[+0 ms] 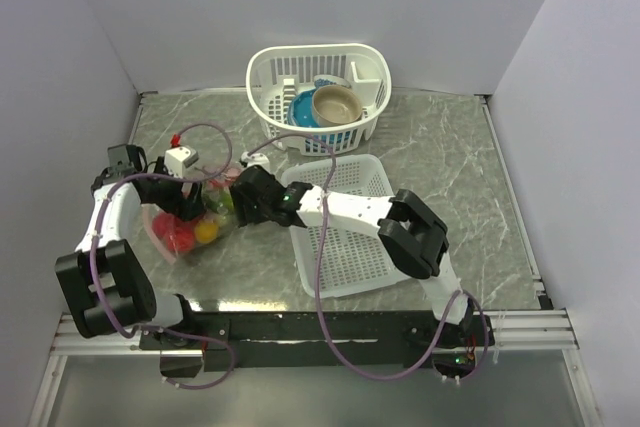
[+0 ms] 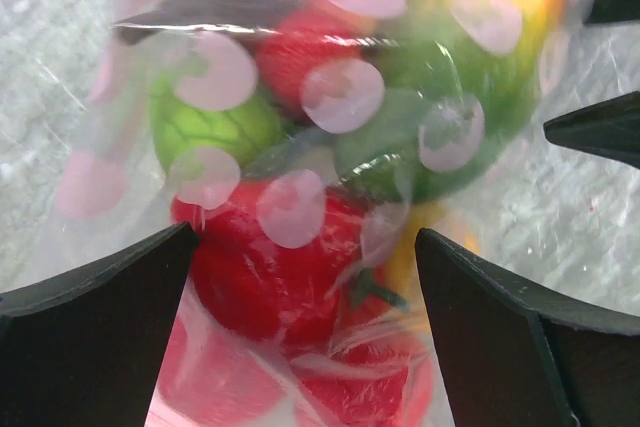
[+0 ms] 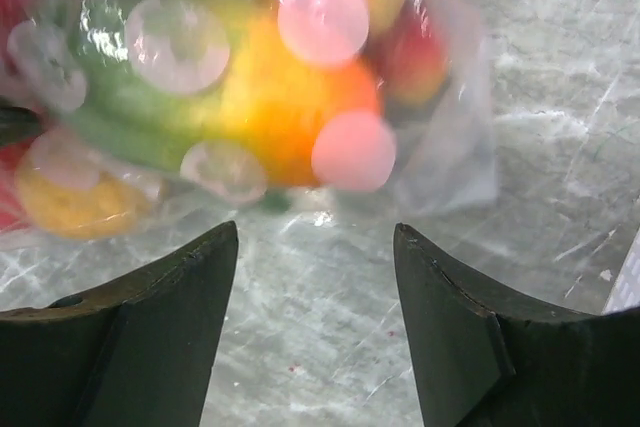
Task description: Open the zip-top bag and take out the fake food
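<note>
Opening step, apparently not yet begun. Bag (image 1: pixel 162 229) flat on table (image 1: pixel 450 147) between the grippers, food (image 1: pixel 207 232) inside. Left gripper (image 2: pixel 305 237) spread wide over it; right gripper (image 3: pixel 315 232) spread beside it, gripping nothing. Calls next for pinching both mouth lips and pulling apart.

We find no writing, label, brand or number that we can read in any view. The only print we see is a pattern of pale pink round spots on the zip-top bag (image 2: pixel 345 97), and it forms no letters.
</note>
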